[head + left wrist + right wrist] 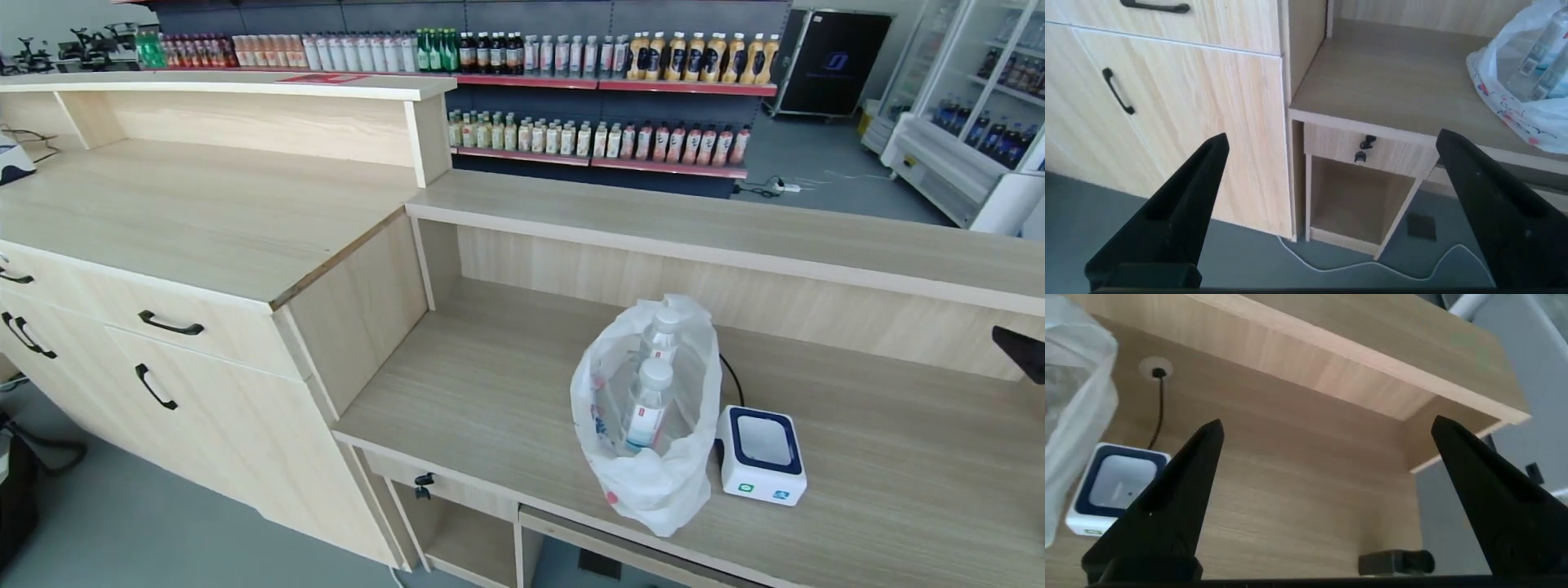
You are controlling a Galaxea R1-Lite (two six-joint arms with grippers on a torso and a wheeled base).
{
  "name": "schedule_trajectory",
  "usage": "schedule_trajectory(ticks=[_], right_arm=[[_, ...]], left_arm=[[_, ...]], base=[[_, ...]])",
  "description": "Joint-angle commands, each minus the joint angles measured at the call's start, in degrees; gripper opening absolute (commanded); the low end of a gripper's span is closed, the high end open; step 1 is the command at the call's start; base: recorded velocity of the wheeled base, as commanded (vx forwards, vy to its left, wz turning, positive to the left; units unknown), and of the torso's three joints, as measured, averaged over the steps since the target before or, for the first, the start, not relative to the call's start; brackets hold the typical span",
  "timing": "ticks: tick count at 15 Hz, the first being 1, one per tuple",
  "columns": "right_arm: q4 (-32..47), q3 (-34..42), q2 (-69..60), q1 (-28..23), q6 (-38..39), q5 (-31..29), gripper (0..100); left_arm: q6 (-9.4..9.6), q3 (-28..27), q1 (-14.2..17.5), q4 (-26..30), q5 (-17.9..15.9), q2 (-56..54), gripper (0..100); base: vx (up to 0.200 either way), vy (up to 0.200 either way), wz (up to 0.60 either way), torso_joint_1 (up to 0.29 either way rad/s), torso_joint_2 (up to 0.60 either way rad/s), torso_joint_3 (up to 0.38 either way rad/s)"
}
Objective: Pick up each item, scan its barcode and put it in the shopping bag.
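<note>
Straight ahead in the head view, a white shopping bag [653, 490] stands open on the lower counter [490, 384]. Two clear bottles [651, 404] stand upright inside it, one behind the other. Just beside the bag, on its right, sits a white scanner [761, 453] with a dark-framed top, and a black cord [731, 376] runs off behind it. In the left wrist view, the left gripper [1331, 139] hangs off the counter's front, near a drawer [1372, 147] with a key in its lock. Its jaws are spread wide with nothing between them, and the bag lies farther off on the counter. In the right wrist view, the right gripper [1327, 423] is above the counter, its jaws likewise spread wide and empty, with the scanner and the bag's edge nearby.
</note>
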Motion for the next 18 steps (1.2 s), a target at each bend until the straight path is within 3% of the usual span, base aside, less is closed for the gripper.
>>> schedule_trajectory(ticks=[1, 3, 6, 8, 9, 11, 18], right_arm=[[12.2, -9.2, -0.9, -17.0, 1.5, 0.6, 100], [18.6, -11.6, 2.2, -26.1, 1.0, 3.1, 100], [14.7, -11.5, 11.4, -32.6, -1.7, 5.4, 100], [12.1, -12.1, 18.3, -35.4, -5.0, 12.5, 100], [11.8, -12.8, 24.1, -37.0, -12.7, 19.9, 100], [11.9, -13.7, 29.5, -37.0, -22.0, 26.4, 100], [12.5, -16.7, 38.8, -37.0, -22.9, 29.1, 100]], left_arm=[[0.02, 0.0, 0.0, 0.0, 0.0, 0.1, 100], [0.02, 0.0, 0.0, 0.0, 0.0, 0.1, 100], [0.02, 0.0, 0.0, 0.0, 0.0, 0.1, 100], [0.02, 0.0, 0.0, 0.0, 0.0, 0.1, 100], [0.02, 0.0, 0.0, 0.0, 0.0, 0.1, 100], [0.02, 0.0, 0.0, 0.0, 0.0, 0.1, 100], [0.02, 0.0, 0.0, 0.0, 0.0, 0.1, 100]], base=[[0.000, 0.000, -0.60, -0.002, 0.00, 0.002], [0.000, 0.000, -0.60, 0.002, 0.00, 0.002], [0.000, 0.000, -0.40, 0.003, 0.00, 0.003], [0.000, 0.000, 0.00, 0.000, 0.00, 0.000], [0.000, 0.000, 0.00, 0.000, 0.00, 0.000], [0.000, 0.000, 0.00, 0.000, 0.00, 0.000], [0.000, 0.000, 0.00, 0.000, 0.00, 0.000]])
